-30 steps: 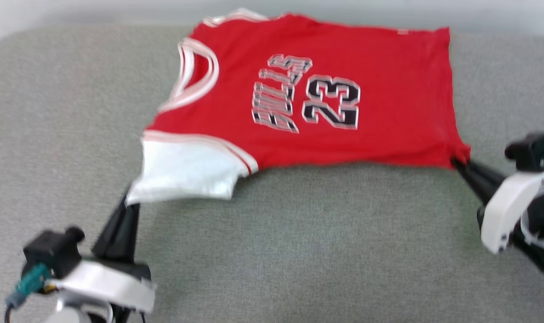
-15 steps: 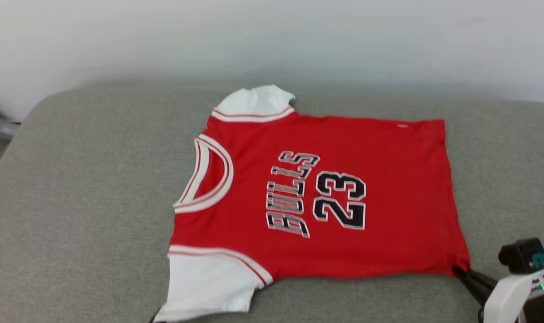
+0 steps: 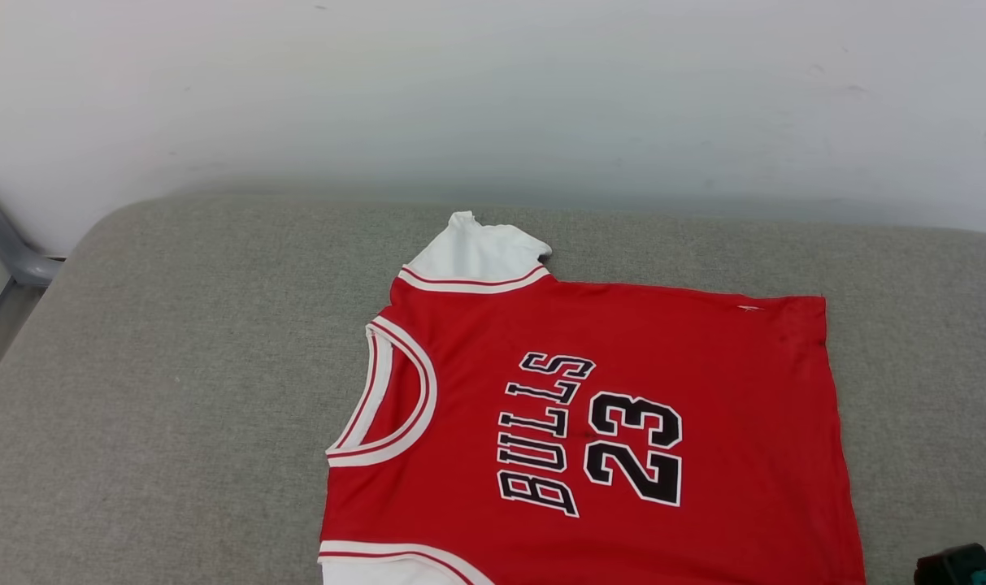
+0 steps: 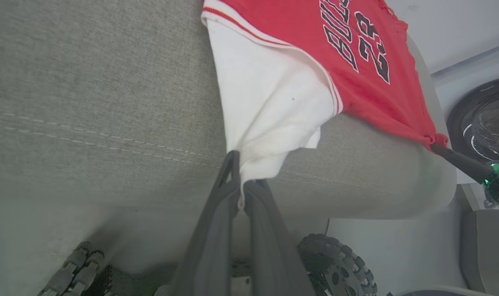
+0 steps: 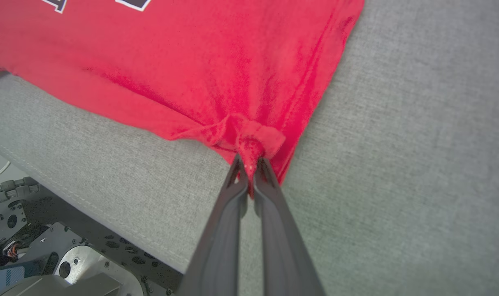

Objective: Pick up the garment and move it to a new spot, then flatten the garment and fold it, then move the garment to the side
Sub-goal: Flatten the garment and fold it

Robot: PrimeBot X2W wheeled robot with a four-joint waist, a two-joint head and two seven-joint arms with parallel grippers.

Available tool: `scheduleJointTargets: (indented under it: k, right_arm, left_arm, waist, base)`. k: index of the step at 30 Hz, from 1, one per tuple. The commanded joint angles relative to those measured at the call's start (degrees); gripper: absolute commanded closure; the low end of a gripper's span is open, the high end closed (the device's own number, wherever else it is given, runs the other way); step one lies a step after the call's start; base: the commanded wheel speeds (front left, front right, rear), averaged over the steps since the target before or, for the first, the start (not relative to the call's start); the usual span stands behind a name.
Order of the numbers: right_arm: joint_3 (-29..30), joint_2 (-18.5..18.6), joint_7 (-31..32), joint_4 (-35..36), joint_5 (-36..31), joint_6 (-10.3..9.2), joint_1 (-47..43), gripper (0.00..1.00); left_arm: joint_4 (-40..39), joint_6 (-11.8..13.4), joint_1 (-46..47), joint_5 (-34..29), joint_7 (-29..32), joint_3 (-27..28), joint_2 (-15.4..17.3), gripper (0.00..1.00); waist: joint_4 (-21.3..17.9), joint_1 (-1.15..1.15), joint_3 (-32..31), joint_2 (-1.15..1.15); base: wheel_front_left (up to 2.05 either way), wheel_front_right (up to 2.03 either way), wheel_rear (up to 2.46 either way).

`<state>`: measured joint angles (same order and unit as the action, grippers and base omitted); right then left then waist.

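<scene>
The garment, a red jersey with white sleeves and black "BULLS 23" lettering, lies spread front-up on a grey cushion, neck to the left. My left gripper is shut on the hem of the near white sleeve, pulled taut toward the cushion's front edge. My right gripper is shut on the bunched near corner of the red hem. Its fingers also appear in the left wrist view, holding that corner. The far sleeve lies flat near the back.
A white wall rises behind the cushion. A grey metal frame stands at the far left. Below the cushion's front edge sit my base and its wheels. Bare cushion surrounds the garment on the left and right.
The head camera has tilted up, so the whole picture has slid down. The garment stays spread and taut, and both grippers keep their grips.
</scene>
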<state>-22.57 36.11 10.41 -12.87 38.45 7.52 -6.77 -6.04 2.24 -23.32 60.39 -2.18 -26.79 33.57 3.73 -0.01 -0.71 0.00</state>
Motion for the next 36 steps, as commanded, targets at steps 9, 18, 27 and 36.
scheduleJointTargets:
  k: [9,18,27,36]
  right_arm:
    - [4.03,-1.94,-1.12,2.3,0.24,-0.07,0.5,1.0]
    - [3.91,-3.08,-1.16,2.36,0.5,-0.06,3.71,1.0]
    - [3.23,-3.34,-1.44,1.84,0.85,-0.06,7.61,1.0]
    - [2.05,-3.37,-0.65,1.2,1.12,-0.06,13.39,1.0]
  left_arm:
    - [-1.16,1.11,3.71,-5.1,-4.24,1.63,0.83,1.0]
    - [-0.49,0.43,12.41,-9.77,-4.2,2.57,2.98,1.0]
    - [3.44,-3.25,23.65,-11.87,-1.14,1.9,4.01,1.0]
    - [8.67,-6.6,35.3,-13.89,1.25,0.46,3.47,1.0]
  waist:
    - [-0.71,0.01,-0.37,0.0]
    - [-2.06,0.01,0.07,0.0]
    - [-4.15,0.01,2.41,0.0]
    - [-5.51,0.01,8.05,0.0]
  base:
    - [0.0,0.0,0.0]
    - [0.0,0.0,0.0]
    - [0.0,0.0,0.0]
    - [0.0,0.0,0.0]
